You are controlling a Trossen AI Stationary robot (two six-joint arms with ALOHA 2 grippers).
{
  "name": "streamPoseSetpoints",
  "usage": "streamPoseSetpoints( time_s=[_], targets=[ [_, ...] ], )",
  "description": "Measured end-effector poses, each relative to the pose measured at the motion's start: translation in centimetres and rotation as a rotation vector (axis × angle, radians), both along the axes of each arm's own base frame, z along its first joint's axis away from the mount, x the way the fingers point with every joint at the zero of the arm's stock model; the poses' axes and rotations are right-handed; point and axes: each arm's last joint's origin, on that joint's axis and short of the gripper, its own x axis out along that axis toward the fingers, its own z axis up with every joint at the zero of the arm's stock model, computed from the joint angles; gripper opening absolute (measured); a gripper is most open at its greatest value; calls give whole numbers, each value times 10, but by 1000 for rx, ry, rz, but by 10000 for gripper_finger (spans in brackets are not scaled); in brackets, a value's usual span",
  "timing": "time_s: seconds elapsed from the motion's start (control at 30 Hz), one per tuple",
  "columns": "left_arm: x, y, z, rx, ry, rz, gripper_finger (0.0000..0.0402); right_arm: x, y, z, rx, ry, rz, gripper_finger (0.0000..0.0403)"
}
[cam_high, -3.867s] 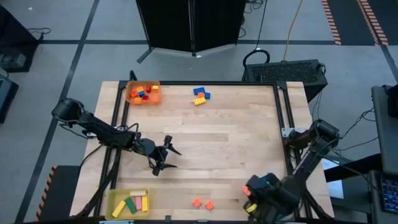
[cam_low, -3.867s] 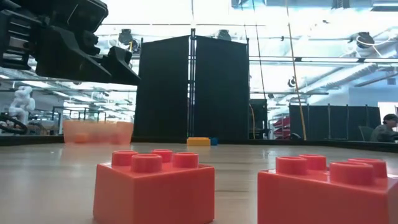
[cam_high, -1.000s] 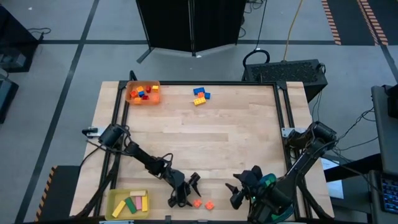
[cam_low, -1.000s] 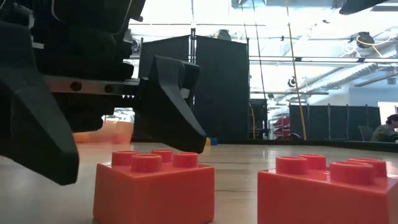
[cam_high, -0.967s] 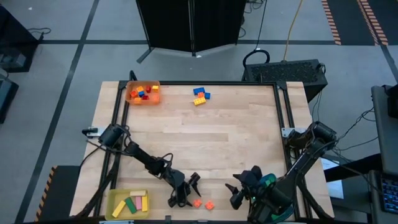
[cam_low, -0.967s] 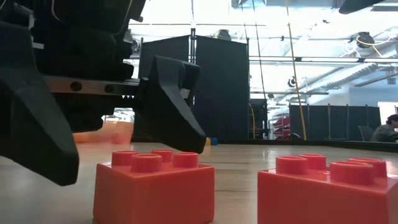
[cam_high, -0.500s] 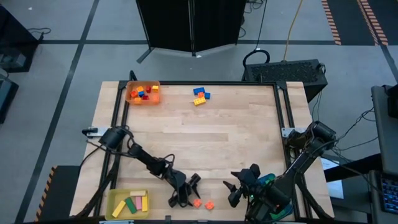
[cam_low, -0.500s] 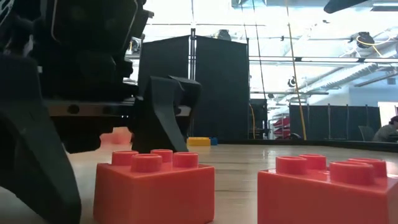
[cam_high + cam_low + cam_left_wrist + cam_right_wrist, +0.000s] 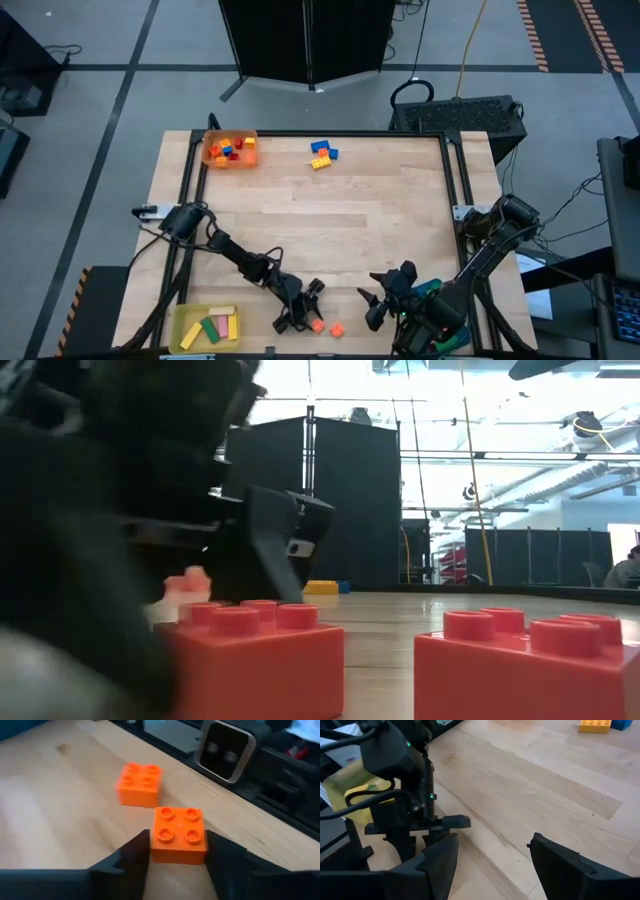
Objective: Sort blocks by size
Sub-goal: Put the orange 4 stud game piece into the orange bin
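Since a second ago the left hand [image 9: 177, 851] has narrowed around the near-edge orange block [image 9: 178, 834]. Fingers flank it, apart; right hand [image 9: 492, 852] waits open nearby

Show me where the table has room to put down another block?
The wide middle of the table is bare, between the blue and yellow blocks and both arms. The near edge is crowded: the left pincer straddles an orange block, another orange block beside it.

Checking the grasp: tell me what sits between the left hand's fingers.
An orange block sits between the left hand's fingers, seen in the left wrist view; a second orange block lies beyond.
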Motion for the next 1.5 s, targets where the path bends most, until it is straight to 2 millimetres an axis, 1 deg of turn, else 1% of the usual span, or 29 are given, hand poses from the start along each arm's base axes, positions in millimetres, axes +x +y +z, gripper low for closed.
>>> streamPoseSetpoints(
  time_s=[0.13,0.3,0.37,0.47,0.53,0.63,0.8,0.97,1.03,1.13,1.2,1.33,1.5],
  targets=[
    [6,10,3,-38,11,22,131,0,-1,1,-30,-12,3,238],
    [7,14,2,-61,37,26,127,1,-1,1,-48,-24,2,238],
    [7,16,6,-60,40,33,127,1,-2,1,-53,-25,-2,238],
    [6,24,19,-55,70,70,127,4,-5,1,-67,-20,-10,238],
    [0,34,30,-25,98,113,127,7,-9,1,-75,-13,-17,238],
    [-14,51,50,33,67,218,127,12,-13,1,-86,-2,-23,238],
    [-45,87,82,88,-25,388,127,17,-19,1,-98,8,-34,238],
    [-79,135,106,106,-86,601,127,24,-28,1,-110,20,-57,238],
    [-92,157,113,137,-80,721,127,29,-34,1,-121,30,-67,238],
    [-109,190,126,134,-48,1001,127,35,-43,1,-136,55,-78,238],
    [-121,212,133,121,-13,1152,127,39,-48,0,-130,86,-75,238],
    [-143,246,146,99,-8,1350,127,43,-52,-1,-112,125,-63,238],
    [-164,279,149,104,9,1542,127,42,-50,-1,-111,120,-55,238]
  ],
)
